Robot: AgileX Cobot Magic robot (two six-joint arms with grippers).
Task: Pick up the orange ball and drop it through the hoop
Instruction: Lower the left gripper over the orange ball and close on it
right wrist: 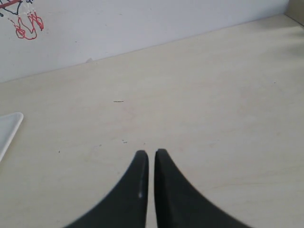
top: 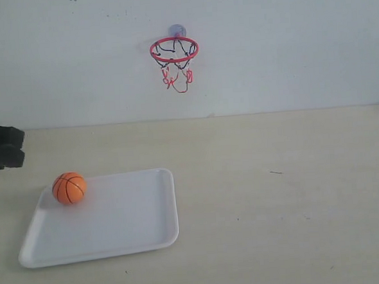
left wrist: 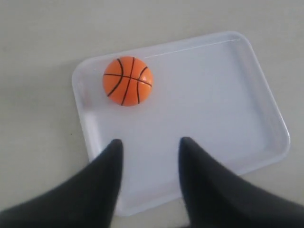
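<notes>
Left wrist and exterior views show the left gripper (left wrist: 151,142), its dark tapered fingers spread apart above the smooth white tray (left wrist: 213,95). The orange ball (left wrist: 127,81), glossy with black seams, sits in a rounded corner of that tray, apart from the fingers. Right wrist view shows the right gripper (right wrist: 151,153) closed to a thin slit over the pale table (right wrist: 213,95), while only the exterior view shows the whole hoop (top: 173,49), red ring and string net, mounted on the white wall (top: 286,46).

exterior: faces hoop (top: 175,60), wall (top: 299,45) | left wrist: above tray (left wrist: 280,128) | right wrist: low, hoop shared
</notes>
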